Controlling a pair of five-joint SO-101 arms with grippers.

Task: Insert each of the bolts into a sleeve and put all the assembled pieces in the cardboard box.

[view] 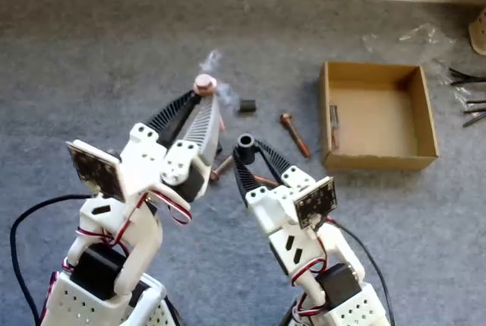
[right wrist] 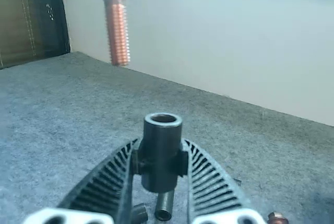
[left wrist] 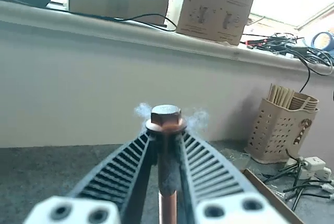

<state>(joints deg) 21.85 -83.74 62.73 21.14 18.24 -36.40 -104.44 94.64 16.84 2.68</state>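
My left gripper (view: 203, 93) is shut on a copper bolt (view: 203, 83), held off the carpet with its head up. From the wrist, the bolt head (left wrist: 165, 117) sits above the fingertips. My right gripper (view: 245, 150) is shut on a black sleeve (view: 244, 142), upright with its bore facing up (right wrist: 162, 140). The bolt's threaded end (right wrist: 118, 33) hangs above and to one side of the sleeve. A loose sleeve (view: 247, 105) and a loose bolt (view: 295, 134) lie on the carpet. The cardboard box (view: 421, 106) stands to the right with one piece (view: 333, 125) inside.
More bolts (view: 222, 166) lie on the carpet under the grippers, and a spare sleeve (right wrist: 164, 206) lies below the right gripper. A clear plastic bag (view: 402, 37) and black cables (view: 467, 98) lie behind and right of the box. A basket (left wrist: 282, 130) stands by the wall.
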